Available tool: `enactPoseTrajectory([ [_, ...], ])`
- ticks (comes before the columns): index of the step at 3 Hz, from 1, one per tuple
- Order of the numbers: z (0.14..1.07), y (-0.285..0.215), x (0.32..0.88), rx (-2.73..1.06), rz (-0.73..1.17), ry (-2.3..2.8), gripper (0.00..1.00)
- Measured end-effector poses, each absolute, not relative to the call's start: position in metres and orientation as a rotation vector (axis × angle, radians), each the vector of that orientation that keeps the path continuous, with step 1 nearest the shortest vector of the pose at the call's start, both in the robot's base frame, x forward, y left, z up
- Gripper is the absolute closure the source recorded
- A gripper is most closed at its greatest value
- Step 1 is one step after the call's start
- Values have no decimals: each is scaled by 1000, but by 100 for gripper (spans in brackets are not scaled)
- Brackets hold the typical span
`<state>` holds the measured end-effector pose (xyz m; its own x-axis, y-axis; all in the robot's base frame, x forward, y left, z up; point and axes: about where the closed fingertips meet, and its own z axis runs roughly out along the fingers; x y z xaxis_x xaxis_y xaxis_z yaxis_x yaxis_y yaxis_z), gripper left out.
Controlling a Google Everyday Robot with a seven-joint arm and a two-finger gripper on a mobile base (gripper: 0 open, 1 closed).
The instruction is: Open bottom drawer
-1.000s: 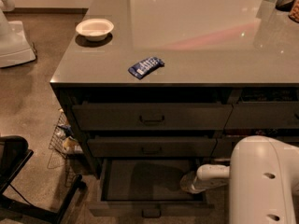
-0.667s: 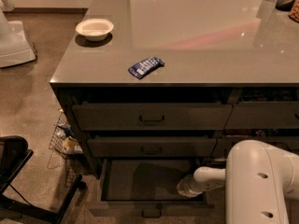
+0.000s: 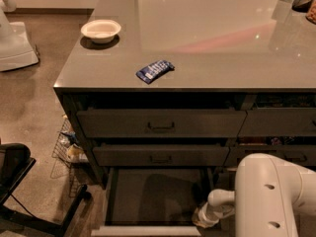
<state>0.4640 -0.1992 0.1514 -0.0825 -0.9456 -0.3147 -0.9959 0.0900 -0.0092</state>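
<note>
Your wide dark grey-brown bottom drawer (image 3: 155,196) sits further out; gripper (image 3: 201,219) at its front-right corner, grip unreadable, white arm (image 3: 269,196) overlapping

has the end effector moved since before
Yes: the end effector moved down in view, away from the middle drawer, toward the front edge of the bottom drawer.
</note>
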Motion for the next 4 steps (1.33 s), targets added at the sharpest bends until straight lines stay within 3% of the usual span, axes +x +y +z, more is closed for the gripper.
enactPoseTrajectory([
  [1,165,-211,407,-1961,372,2227,100],
  [4,163,-208,383,-1979,420,2239,36],
])
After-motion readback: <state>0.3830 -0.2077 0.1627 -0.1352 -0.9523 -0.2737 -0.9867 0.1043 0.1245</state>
